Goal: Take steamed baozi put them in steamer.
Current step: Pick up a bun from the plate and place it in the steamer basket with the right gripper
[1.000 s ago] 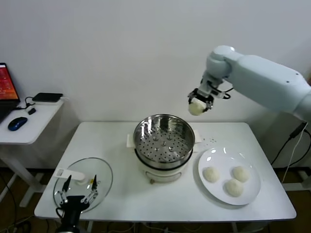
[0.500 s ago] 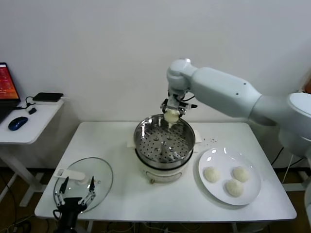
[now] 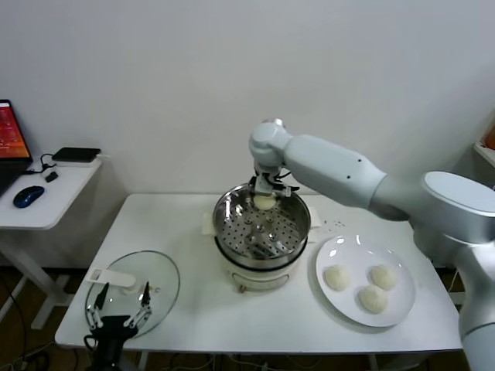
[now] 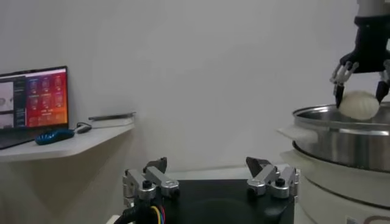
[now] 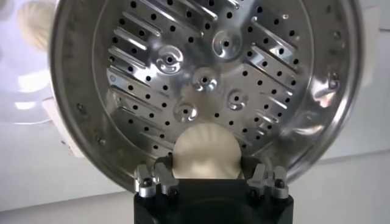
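My right gripper (image 3: 265,195) grips an off-white baozi (image 3: 264,202) and holds it over the far part of the shiny steamer basket (image 3: 226,210), just at rim height. In the right wrist view the baozi (image 5: 204,154) sits between my fingers above the perforated floor (image 5: 244,79). The left wrist view shows the baozi (image 4: 359,104) at the steamer rim (image 4: 341,114). Three more baozi (image 3: 336,277) lie on the white plate (image 3: 352,247) to the right of the steamer. My left gripper (image 3: 119,304) is open and empty at the table's front left.
A round glass lid (image 3: 166,282) with a white handle lies at the front left, under my left gripper. A side desk (image 3: 54,185) with a mouse and laptop stands at the far left. The white wall is close behind the steamer.
My right gripper has carried the baozi left from above the plate's far side and down to the steamer's far rim. The left arm has barely moved.
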Controlling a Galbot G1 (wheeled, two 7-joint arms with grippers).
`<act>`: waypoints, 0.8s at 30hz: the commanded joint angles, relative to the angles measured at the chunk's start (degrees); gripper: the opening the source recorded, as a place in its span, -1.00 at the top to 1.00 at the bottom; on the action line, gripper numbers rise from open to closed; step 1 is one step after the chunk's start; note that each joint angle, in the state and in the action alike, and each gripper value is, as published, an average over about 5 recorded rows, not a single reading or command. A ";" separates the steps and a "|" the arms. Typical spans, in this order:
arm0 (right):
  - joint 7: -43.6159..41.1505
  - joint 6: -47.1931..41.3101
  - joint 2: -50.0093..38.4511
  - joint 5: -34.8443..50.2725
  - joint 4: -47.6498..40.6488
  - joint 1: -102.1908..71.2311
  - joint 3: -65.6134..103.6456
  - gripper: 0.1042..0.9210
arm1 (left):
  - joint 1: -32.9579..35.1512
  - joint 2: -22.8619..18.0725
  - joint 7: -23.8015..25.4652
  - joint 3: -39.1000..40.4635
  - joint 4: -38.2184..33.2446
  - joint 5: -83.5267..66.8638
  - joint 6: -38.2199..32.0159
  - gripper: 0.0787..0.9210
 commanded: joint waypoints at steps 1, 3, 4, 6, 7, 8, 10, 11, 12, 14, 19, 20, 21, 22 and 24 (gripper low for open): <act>0.13 1.47 1.02 -5.62 -2.58 -3.31 2.52 -0.51 | -0.08 0.02 -0.01 0.05 0.37 0.00 -0.03 -0.77; 0.18 1.84 1.25 -6.39 -3.20 -3.85 3.14 -0.51 | -0.17 0.01 -0.01 0.09 0.45 0.03 0.01 -0.77; 0.21 2.04 1.40 -6.76 -3.52 -4.11 3.46 -0.51 | -0.21 0.01 0.00 0.10 0.48 0.04 0.04 -0.77; 0.25 2.31 1.68 -7.35 -4.13 -4.57 4.00 -0.51 | -0.31 0.02 0.00 0.11 0.56 0.08 0.09 -0.77; 0.28 2.40 1.84 -7.55 -4.39 -4.75 4.19 -0.51 | -0.36 0.02 0.00 0.12 0.61 0.10 0.11 -0.77; 0.32 2.48 1.97 -7.70 -4.60 -4.91 4.35 -0.51 | -0.42 0.02 0.00 0.12 0.67 0.12 0.13 -0.77; 0.39 2.61 2.23 -7.87 -4.92 -5.22 4.61 -0.51 | -0.49 0.03 0.00 0.12 0.76 0.15 0.16 -0.77; 0.43 2.66 2.35 -7.91 -5.02 -5.35 4.71 -0.51 | -0.53 0.04 0.00 0.13 0.79 0.15 0.17 -0.77; 0.50 2.71 2.44 -7.93 -5.11 -5.48 4.81 -0.51 | -0.58 0.04 0.00 0.13 0.84 0.15 0.20 -0.77; 0.61 2.75 2.60 -7.96 -5.26 -5.68 4.92 -0.54 | -0.71 0.06 0.01 0.12 0.91 0.15 0.26 -0.77; 0.66 2.90 2.65 -7.74 -5.28 -5.95 5.03 -0.71 | -0.93 0.08 0.02 0.12 1.06 0.13 0.34 -0.77; 0.60 2.95 2.62 -7.61 -5.19 -5.94 5.05 -0.74 | -0.94 0.09 0.02 0.11 1.10 0.13 0.34 -0.77; 0.49 3.02 2.57 -7.50 -5.06 -5.86 5.06 -0.75 | -0.95 0.09 0.02 0.11 1.13 0.14 0.34 -0.77; 0.34 3.15 2.51 -7.35 -4.89 -5.74 5.09 -0.75 | -0.94 0.09 0.01 0.11 1.14 0.14 0.33 -0.77; -0.09 3.35 2.19 -6.48 -4.28 -5.22 5.04 -0.76 | -0.91 0.08 0.00 0.12 1.10 0.14 0.33 -0.77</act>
